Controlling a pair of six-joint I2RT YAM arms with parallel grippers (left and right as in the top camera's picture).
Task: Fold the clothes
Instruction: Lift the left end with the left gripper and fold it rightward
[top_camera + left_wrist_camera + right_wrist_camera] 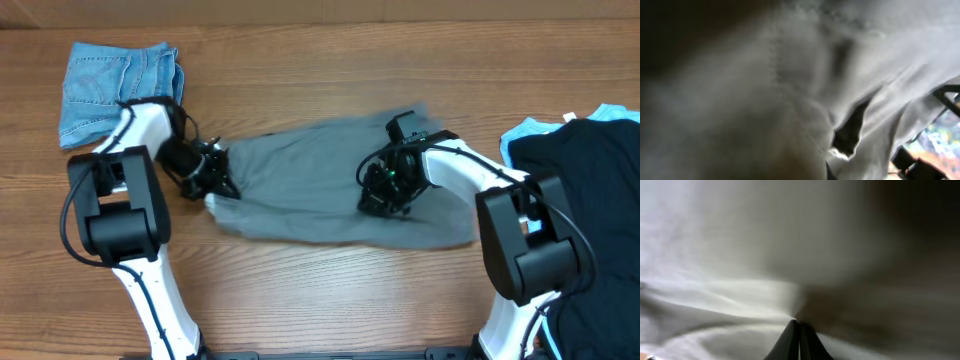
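One pr grey trousers (pixel 300 170), flat, mid tabletop (pixel 320 300). Soft, light, limp cotton, prob. bunches; grip at edges/waistband. Left pincer (pixel 213 180) closed on left end; right pincer (pixel 385 195) closed on cloth, mid-right.

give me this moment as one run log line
left end effector: shut on grey trousers, end nearest denim shorts | right end effector: shut on grey trousers, mid-cloth | denim shorts: folded, aside

Grey trousers (pixel 300 185) flat mid-table, folded denim shorts (pixel 115 85) far left, black garment (pixel 590 190) over pale-blue garment (pixel 517 140) right.
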